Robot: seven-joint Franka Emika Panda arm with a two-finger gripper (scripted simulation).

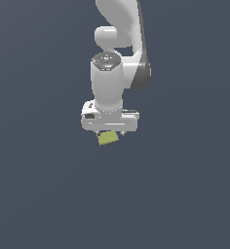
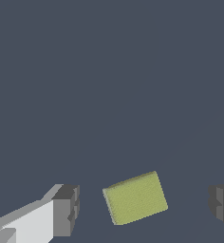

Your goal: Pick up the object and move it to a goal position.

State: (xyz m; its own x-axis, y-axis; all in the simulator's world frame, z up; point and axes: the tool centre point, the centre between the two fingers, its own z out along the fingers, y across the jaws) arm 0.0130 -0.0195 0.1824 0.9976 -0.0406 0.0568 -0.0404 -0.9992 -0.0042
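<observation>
The yellow-green block (image 2: 135,198) lies flat on the dark grey surface, turned slightly askew. In the wrist view it sits between my two fingers (image 2: 66,210), with a clear gap on each side, touching neither. My gripper (image 2: 143,209) is open and empty. In the exterior view the white arm hangs straight down and the gripper (image 1: 108,133) is just above the block (image 1: 107,138), which shows partly below the hand. The fingers themselves are mostly hidden by the hand in that view.
A plain dark grey surface (image 1: 39,194) fills both views. No other object, container or marker shows.
</observation>
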